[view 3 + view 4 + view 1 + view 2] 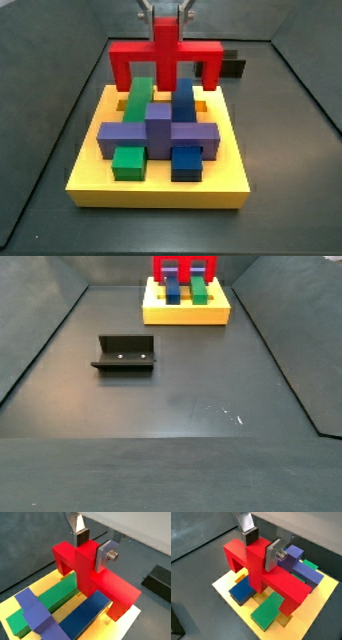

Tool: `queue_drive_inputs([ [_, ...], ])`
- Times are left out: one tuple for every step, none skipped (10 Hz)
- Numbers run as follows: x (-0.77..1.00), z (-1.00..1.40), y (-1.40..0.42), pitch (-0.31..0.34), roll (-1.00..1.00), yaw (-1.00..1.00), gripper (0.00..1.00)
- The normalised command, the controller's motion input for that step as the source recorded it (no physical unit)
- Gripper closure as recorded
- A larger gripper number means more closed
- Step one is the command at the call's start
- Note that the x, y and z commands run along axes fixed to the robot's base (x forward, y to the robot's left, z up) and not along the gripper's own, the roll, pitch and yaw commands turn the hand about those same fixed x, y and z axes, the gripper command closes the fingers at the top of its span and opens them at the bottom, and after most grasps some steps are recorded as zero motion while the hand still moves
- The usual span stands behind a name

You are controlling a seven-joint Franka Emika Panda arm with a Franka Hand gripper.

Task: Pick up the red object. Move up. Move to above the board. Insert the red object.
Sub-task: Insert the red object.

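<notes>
The two-finger silver gripper (89, 545) is clenching the central stem of the bright red blocky piece (93, 574), holding it over the far end of the thick yellow slotted board (158, 190). In a side view the red legs (166, 62) are straddling the board's green block (139, 100) and blue block (183, 102). The dark L-shaped fixture (124, 354) is sitting well apart from the board.
</notes>
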Motion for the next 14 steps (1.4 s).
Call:
queue_drive_inputs([
  [0.03,-0.19,0.07,0.0,0.03,0.0,1.0],
  [0.03,-0.15,0.07,0.0,0.01,0.0,1.0],
  [0.01,-0.11,0.05,0.0,0.0,0.0,1.0],
  [0.01,-0.13,0.0,0.0,0.0,-0.01,1.0],
  [0.0,-0.15,0.0,0.0,0.01,-0.05,1.0],
  [0.0,-0.17,0.0,0.0,0.01,-0.06,1.0],
  [0.05,-0.17,0.0,0.0,0.02,-0.07,1.0],
  [0.22,-0.08,0.0,0.019,0.02,-0.12,1.0],
  [0.2,-0.03,0.01,0.049,0.01,-0.1,1.0],
  [0.0,-0.12,0.02,0.0,0.01,-0.07,1.0],
  [0.0,-0.09,0.02,0.0,0.0,-0.07,1.0],
  [0.0,0.0,0.01,0.003,0.0,-0.03,1.0],
  [-0.03,0.23,0.0,0.019,0.01,0.0,1.0],
  [-0.04,0.24,0.0,0.017,0.0,0.0,1.0],
])
